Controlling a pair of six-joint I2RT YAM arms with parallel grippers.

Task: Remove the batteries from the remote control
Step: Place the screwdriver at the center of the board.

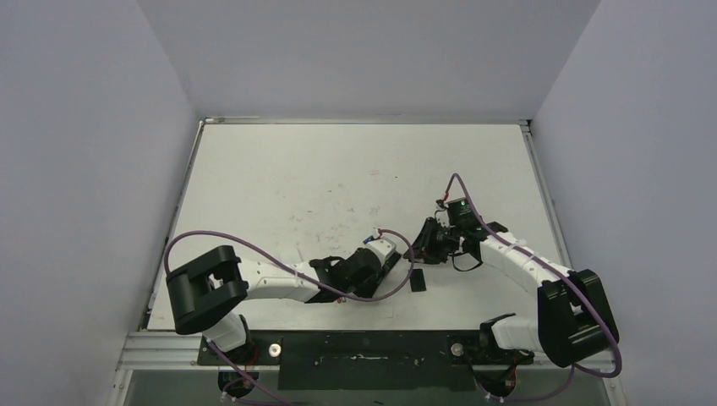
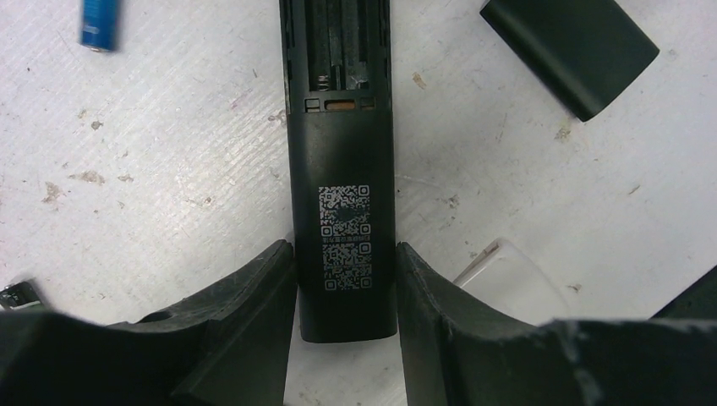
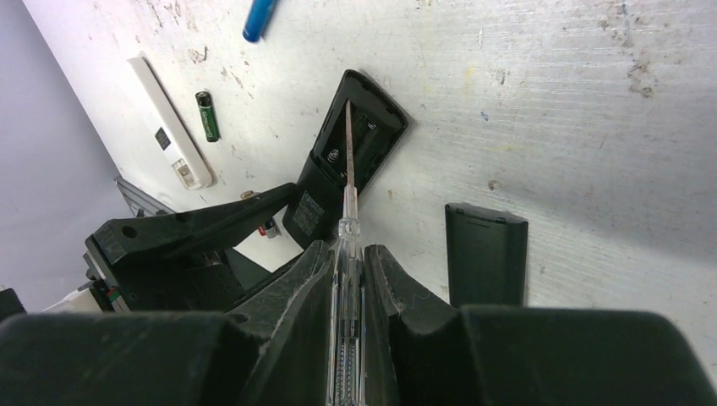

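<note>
Your left fingers (image 2: pixel 254 313) are clamped on the remote (image 2: pixel 342 169), one on each long side near its closed end. It lies flat on the surface (image 2: pixel 169 186), back up, QR label showing. The battery bay at its far end is uncovered. You see a spring and bare slots, but you cannot tell whether a cell sits deeper in.

Your right fingers (image 3: pixel 298 296) are closed tight on a clear tool (image 3: pixel 348 222), held lengthwise between them. Its thin metal tip reaches into the open bay, at the end away from the spring.

The blue battery (image 3: pixel 259 19) lies loose on the surface beyond the remote's open end, apart from it, cut by the frame edge in both wrist views. The dark battery (image 3: pixel 207 116), with green print, lies just beside a white remote (image 3: pixel 167 118), roughly parallel to it and well apart from the black one. The black cover (image 3: pixel 485 254) lies flat on the surface beside the remote, not touching it.

In the top view both arms meet near the front middle of the surface, wrists close together, with the cover just on the near side of them.
</note>
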